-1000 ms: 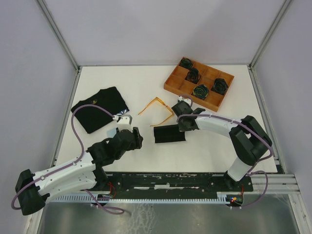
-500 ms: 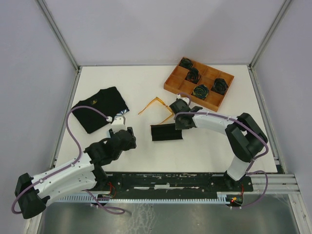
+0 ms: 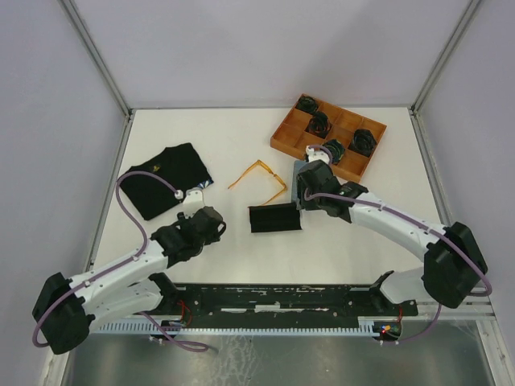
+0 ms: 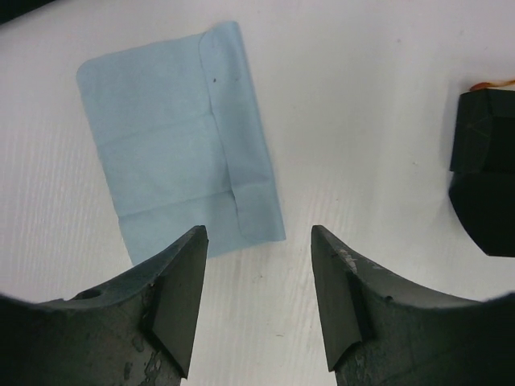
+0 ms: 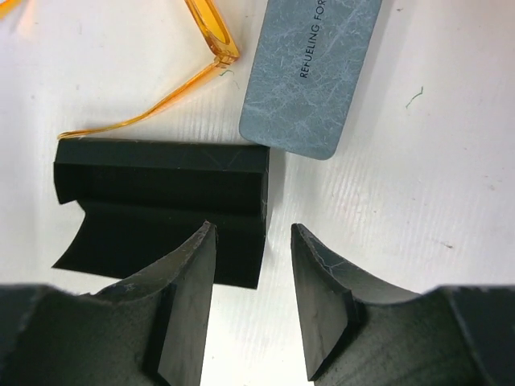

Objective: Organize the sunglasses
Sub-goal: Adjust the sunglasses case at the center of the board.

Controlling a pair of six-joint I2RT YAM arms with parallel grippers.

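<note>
Looking down from the top camera, I see the translucent orange-yellow plastic sunglasses [image 5: 211,30] lying unfolded on the white table [image 3: 241,129], near its middle and well apart from the compartmented brown wooden tray [image 3: 287,149] at the far right. On my right wrist feed, one thin orange temple runs along just beside the far edge of the open black oblong case [image 5: 161,201]. The frame's hinge sits near the flat grey-blue marbled case [image 5: 310,72], with a strip of bare table between them. The grey-blue case's near corner comes very close to the black case's end; I cannot tell whether they touch. The right gripper [image 5: 253,233] hangs over that end of the black case with its fingers spread and nothing pinched between them. It grips neither the glasses nor either case. On the other side, the left gripper [image 4: 257,237] hovers over bare table, its fingers likewise parted and empty. Just beyond its tips lies a folded light blue rectangular cloth [image 4: 177,137], and the black case shows at the right edge of that feed. A folded piece of black fabric [image 3: 165,181] rests at the table's left, beyond the left arm. The tray's compartments hold dark bundles too small for me to identify.
</note>
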